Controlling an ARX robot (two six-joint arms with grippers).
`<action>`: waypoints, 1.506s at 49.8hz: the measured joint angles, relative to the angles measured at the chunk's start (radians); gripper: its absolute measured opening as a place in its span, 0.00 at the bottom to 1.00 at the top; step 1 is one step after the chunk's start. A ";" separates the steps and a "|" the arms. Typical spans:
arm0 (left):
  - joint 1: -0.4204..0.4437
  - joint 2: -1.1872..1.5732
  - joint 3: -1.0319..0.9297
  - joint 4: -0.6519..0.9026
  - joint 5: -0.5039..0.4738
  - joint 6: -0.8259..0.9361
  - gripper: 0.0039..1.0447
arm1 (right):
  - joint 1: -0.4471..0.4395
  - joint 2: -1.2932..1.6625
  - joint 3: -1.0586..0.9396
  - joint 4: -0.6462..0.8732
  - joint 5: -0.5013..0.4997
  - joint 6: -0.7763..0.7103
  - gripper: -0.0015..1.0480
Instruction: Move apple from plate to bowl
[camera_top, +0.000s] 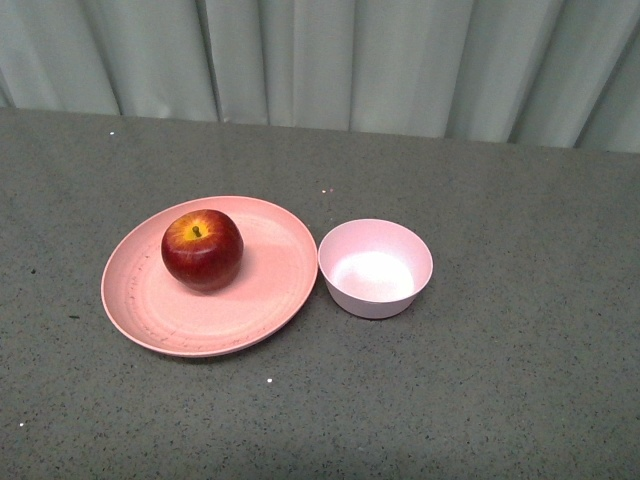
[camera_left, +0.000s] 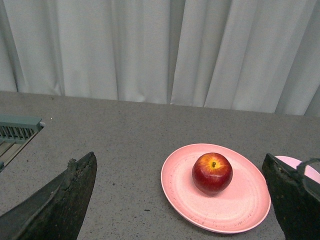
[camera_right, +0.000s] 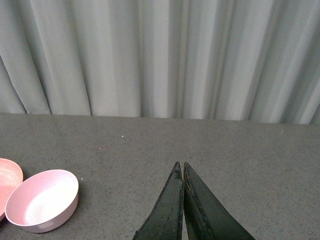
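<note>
The dark red apple (camera_top: 202, 249) sits on the salmon-pink plate (camera_top: 270, 290), left of centre on the grey table. The small pale pink bowl (camera_top: 375, 267) stands empty just right of the plate, almost touching its rim. Neither arm shows in the front view. In the left wrist view my left gripper (camera_left: 180, 162) is open and empty, its dark fingers (camera_left: 75, 192) spread wide, with the apple (camera_left: 212, 173) and plate (camera_left: 240, 210) ahead between them. In the right wrist view my right gripper (camera_right: 180, 165) is shut and empty over bare table, with the bowl (camera_right: 42, 200) off to one side.
A pale pleated curtain (camera_top: 320, 60) hangs behind the table's far edge. A grey-green slatted fixture (camera_left: 15, 130) sits at the table's edge in the left wrist view. Grey speckled tabletop (camera_top: 520, 380) surrounds the plate and bowl.
</note>
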 joint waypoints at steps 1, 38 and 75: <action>0.000 0.000 0.000 0.000 0.000 0.000 0.94 | 0.000 -0.014 0.000 -0.013 0.000 0.000 0.01; 0.000 0.000 0.000 0.000 0.000 0.000 0.94 | 0.000 -0.359 -0.004 -0.335 0.000 0.000 0.01; 0.000 0.000 0.000 0.000 0.000 0.000 0.94 | 0.000 -0.666 -0.003 -0.647 -0.002 0.000 0.01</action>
